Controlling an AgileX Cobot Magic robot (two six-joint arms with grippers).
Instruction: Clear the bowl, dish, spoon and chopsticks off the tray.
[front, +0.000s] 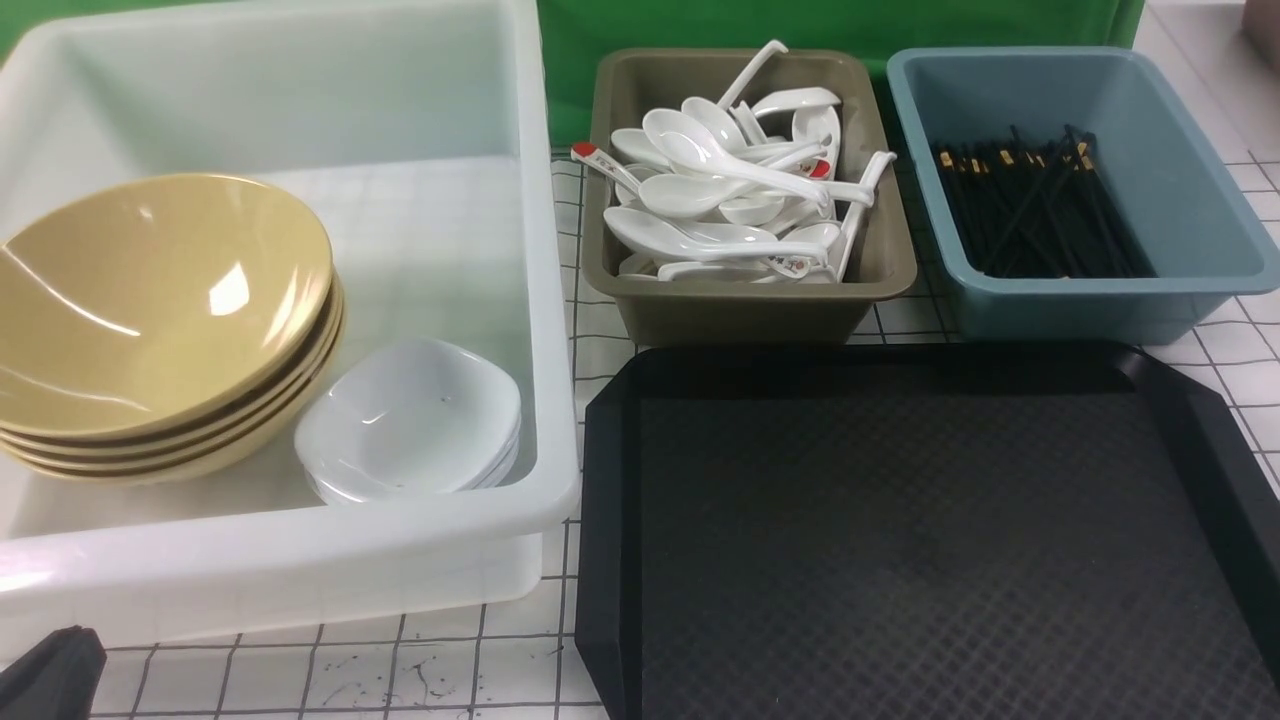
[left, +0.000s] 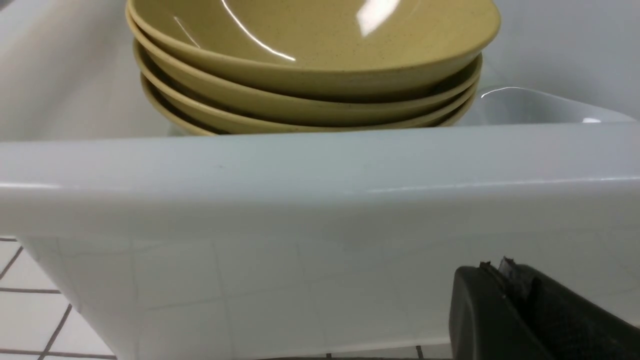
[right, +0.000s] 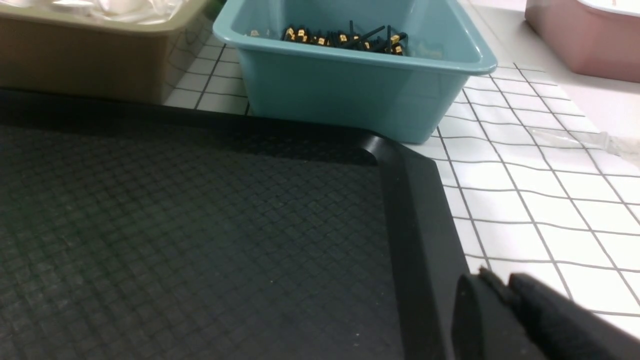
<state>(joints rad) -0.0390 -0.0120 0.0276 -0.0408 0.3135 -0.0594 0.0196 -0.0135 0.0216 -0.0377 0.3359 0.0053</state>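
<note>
Biggest on my screens is the white tub (front: 300, 560) at front left, and the bowl (front: 150, 300) sits in it on top of a stack of like yellow bowls against its left side. Next is the tray (front: 930, 540) at front right, bare across its whole textured face. Behind the tray stand two bins side by side: the blue bin (front: 1180, 170) on the right with the chopsticks (front: 1030, 205) lying among a heap of black ones, and the brown bin (front: 880, 260) on the left with the spoon somewhere in a pile of white spoons (front: 730, 190); I cannot tell which one it is. The dish (front: 410, 415) tops a small white stack in the tub, just right of the bowls. My left gripper (left: 505, 272) hangs outside the tub's near wall, fingers pressed together on nothing. My right gripper (right: 495, 282) sits over the tray's right rim, slightly open and holding nothing.
</note>
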